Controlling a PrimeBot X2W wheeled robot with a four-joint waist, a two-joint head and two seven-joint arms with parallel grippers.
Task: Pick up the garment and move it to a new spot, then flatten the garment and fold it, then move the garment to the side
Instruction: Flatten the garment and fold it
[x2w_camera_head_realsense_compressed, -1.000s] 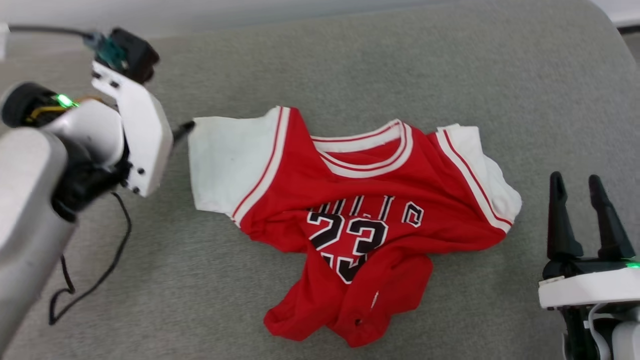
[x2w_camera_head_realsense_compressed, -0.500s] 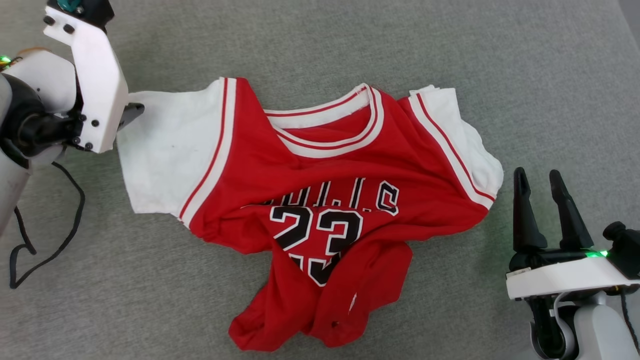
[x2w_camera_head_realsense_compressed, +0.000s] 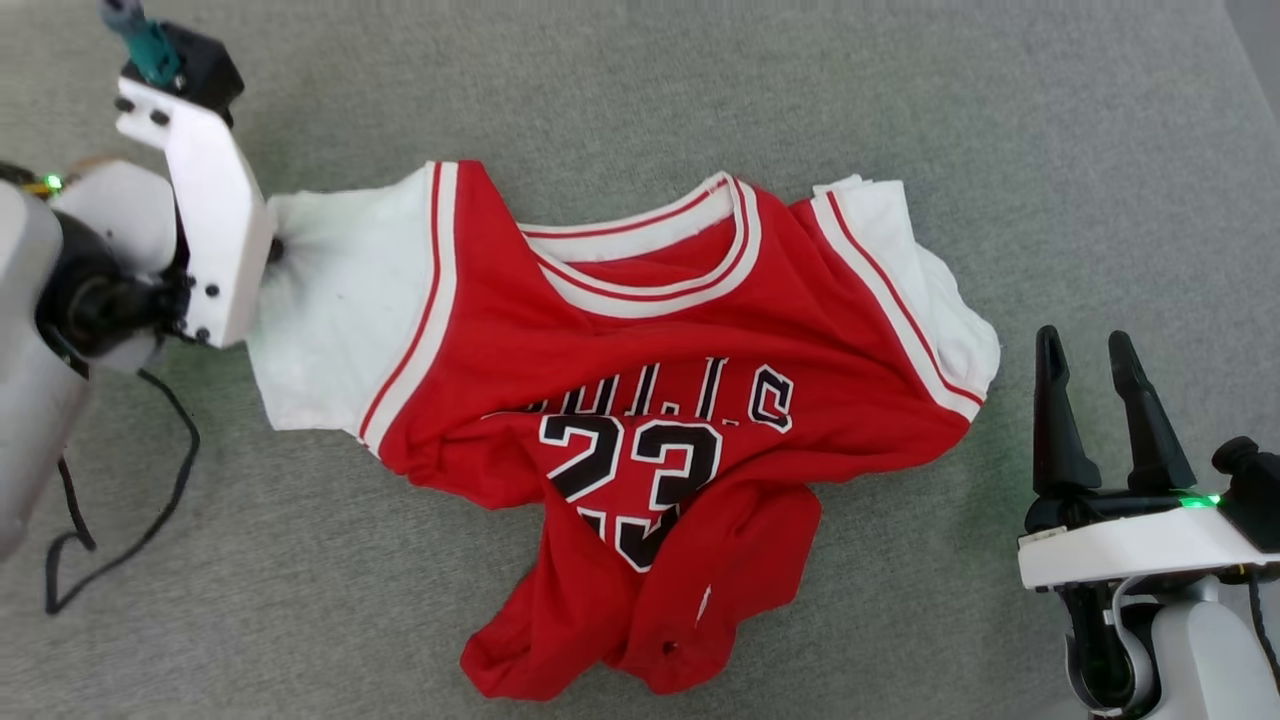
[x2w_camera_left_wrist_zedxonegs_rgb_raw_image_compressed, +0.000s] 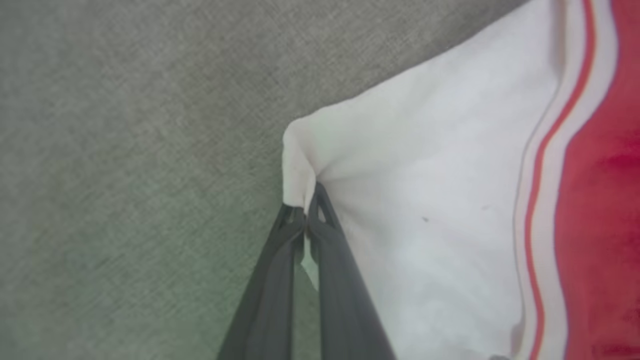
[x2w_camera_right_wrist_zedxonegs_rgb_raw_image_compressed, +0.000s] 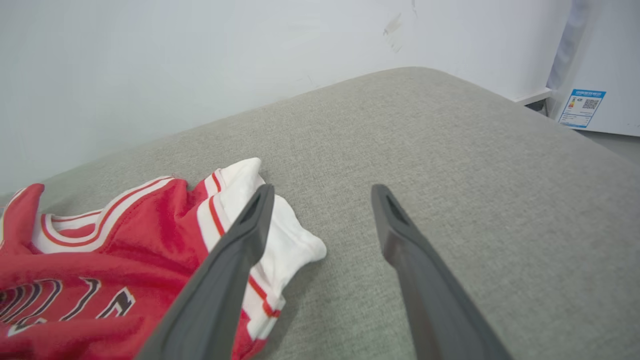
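- Spread front-up in the middle of the grey cushion (x2w_camera_head_realsense_compressed: 900, 120), the garment (x2w_camera_head_realsense_compressed: 640, 330): collar toward the far side, hem toward the near side.
- Soft red knit for the body, plain white for the two short sleeves; red-and-white striped bands round the neck and along each armhole.
- Black letters and a "23" with white outlines across the chest, the letters partly swallowed by a fold.
- Near hem bunched and twisted into a lumpy red heap; right sleeve crumpled, left sleeve fairly flat.
- Pinched at the far-left corner of the left sleeve by the left gripper (x2w_camera_left_wrist_zedxonegs_rgb_raw_image_compressed: 306, 210), fingers closed tight on the white cloth, small puckers fanning out from the nip.
- Right gripper (x2w_camera_head_realsense_compressed: 1083, 340) at the near right, close to the right sleeve but not touching it, long dark tapered fingers spread wide and empty.
- Cushion of coarse woven grey fabric, rounded at the far right corner, against a pale smooth wall (x2w_camera_right_wrist_zedxonegs_rgb_raw_image_compressed: 200, 60).
- Thin black cable (x2w_camera_head_realsense_compressed: 150, 500) dangling in a loop at the near left.
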